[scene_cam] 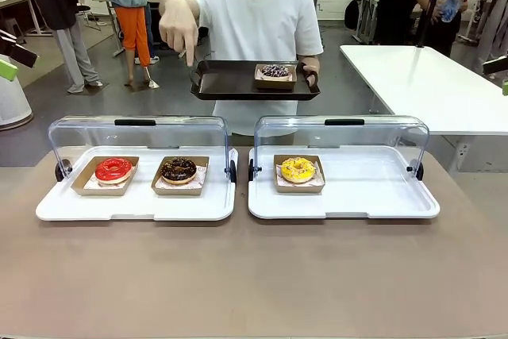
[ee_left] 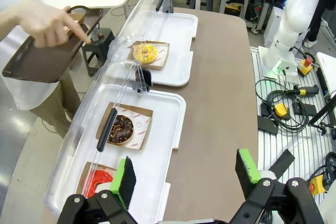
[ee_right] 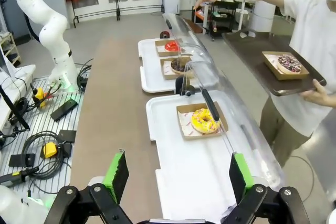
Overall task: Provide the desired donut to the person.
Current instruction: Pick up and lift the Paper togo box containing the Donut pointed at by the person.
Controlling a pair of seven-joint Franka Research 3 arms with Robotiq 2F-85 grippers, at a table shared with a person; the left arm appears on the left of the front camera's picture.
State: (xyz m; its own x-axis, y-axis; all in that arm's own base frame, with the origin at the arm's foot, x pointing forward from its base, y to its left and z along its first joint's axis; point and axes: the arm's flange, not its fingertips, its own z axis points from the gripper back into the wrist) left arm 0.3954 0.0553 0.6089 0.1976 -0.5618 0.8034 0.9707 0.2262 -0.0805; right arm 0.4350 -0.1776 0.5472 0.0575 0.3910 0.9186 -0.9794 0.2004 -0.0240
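Left gripper (ee_left: 186, 178) is held above the table, jaws spread wide with nothing between the green pads (ee_left: 125, 181). Right gripper (ee_right: 177, 178) is in the same state, jaws wide apart and bare. Seen from the opposite wrist views, the right arm (ee_left: 294, 19) and left arm (ee_right: 47, 30) stand raised with elbows bent. The person's pointing hand (scene_cam: 178, 28) is extended forward, index finger aimed downward and remaining fingers curled, and the other hand (scene_cam: 309, 77) is closed in a grip at waist height.
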